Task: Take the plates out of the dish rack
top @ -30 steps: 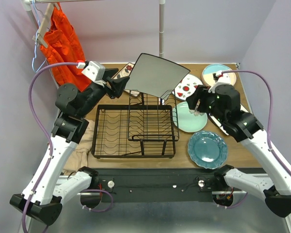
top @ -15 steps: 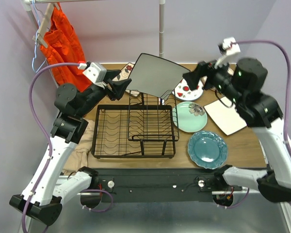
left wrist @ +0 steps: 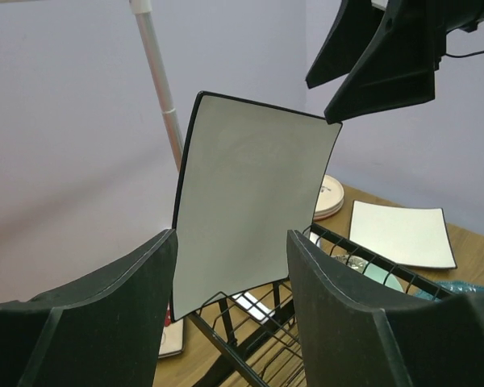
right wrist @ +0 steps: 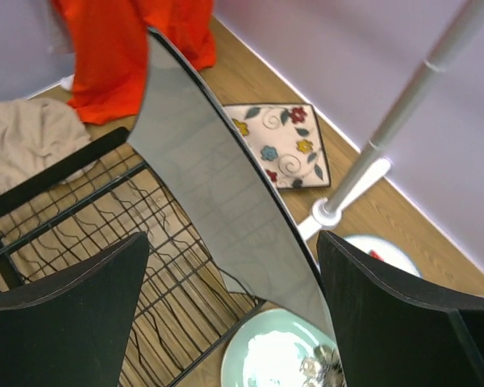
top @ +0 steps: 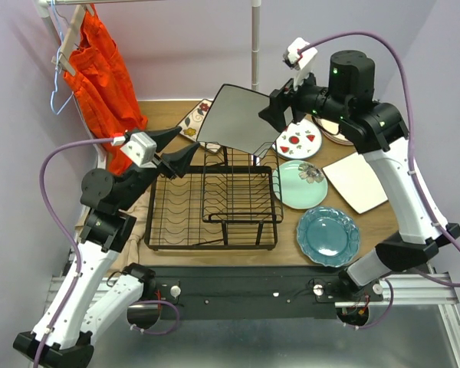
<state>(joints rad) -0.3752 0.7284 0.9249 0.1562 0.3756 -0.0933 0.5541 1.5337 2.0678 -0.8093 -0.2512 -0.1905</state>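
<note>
The large square plate [top: 244,119] stands tilted in the raised tier of the dish rack [top: 184,166], its top edge leaning toward the back wall. The white pole [top: 255,46] rises just behind it. The table to the right is crowded with the red-fruit plate [top: 297,142], mint floral plate [top: 299,184], white square plate [top: 355,182] and teal scalloped plate [top: 327,236], the last near the front edge. The flower-print plate [top: 195,116] lies behind the rack, near the orange garment [top: 100,69]. The right gripper [top: 270,113] is spread wide around the square plate's upper right edge, with a gap on each side and no grip. The left gripper [top: 188,138] is also wide and holds nothing, facing the plate from the left. A second ago the right arm hung low over the mint plate. The left gripper sat nearer the plate's left edge and is now farther toward the front of the table.
</note>
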